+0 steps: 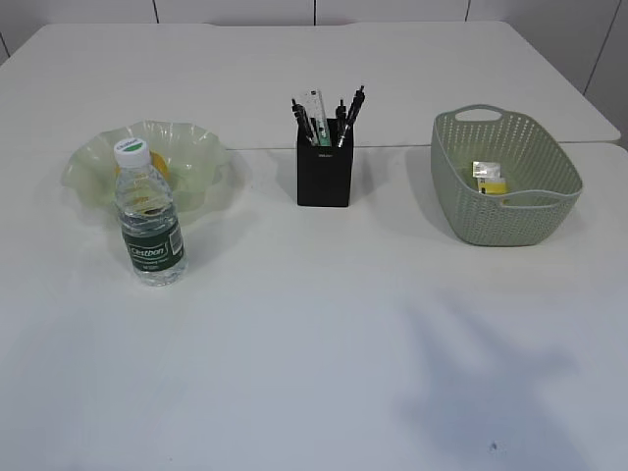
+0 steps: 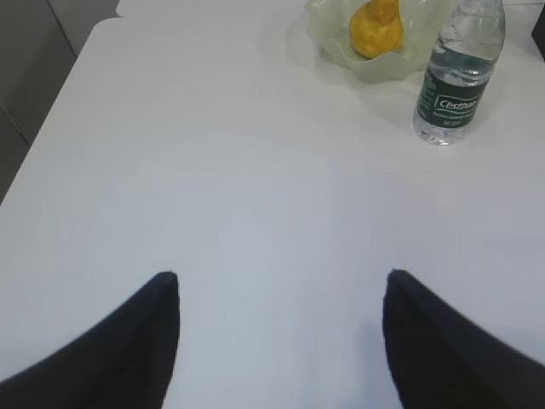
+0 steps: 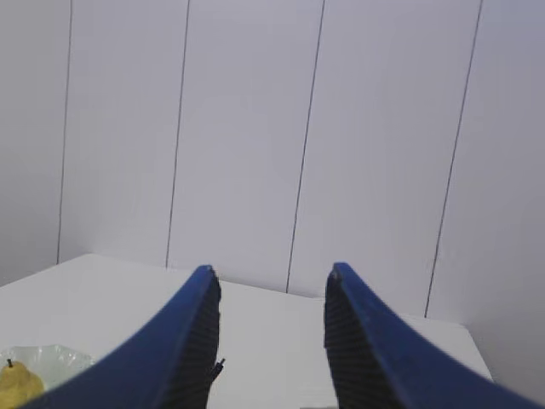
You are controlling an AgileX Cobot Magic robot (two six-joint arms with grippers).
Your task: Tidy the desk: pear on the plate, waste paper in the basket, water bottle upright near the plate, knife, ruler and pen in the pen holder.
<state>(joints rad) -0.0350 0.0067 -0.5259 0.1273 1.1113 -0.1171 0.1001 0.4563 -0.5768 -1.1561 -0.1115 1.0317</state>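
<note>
The yellow pear (image 2: 376, 25) lies in the wavy pale green plate (image 1: 201, 147) at the desk's (image 1: 314, 324) left. Just in front of the plate the water bottle (image 1: 149, 216) stands upright. At the middle, the black pen holder (image 1: 324, 177) holds the clear ruler (image 1: 316, 106) and pens (image 1: 351, 110); I cannot pick out the knife among them. The waste paper (image 1: 489, 177) lies inside the green basket (image 1: 549, 211) on the right. My left gripper (image 2: 281, 281) hangs open over bare desk, short of the bottle (image 2: 451, 77). My right gripper (image 3: 271, 273) is open and empty, pointing at the wall.
Neither arm shows in the exterior view; a soft shadow lies on the desk at the front right. A second white table stands behind, its corner past the basket. The desk's left edge (image 2: 51, 111) runs close to the left gripper.
</note>
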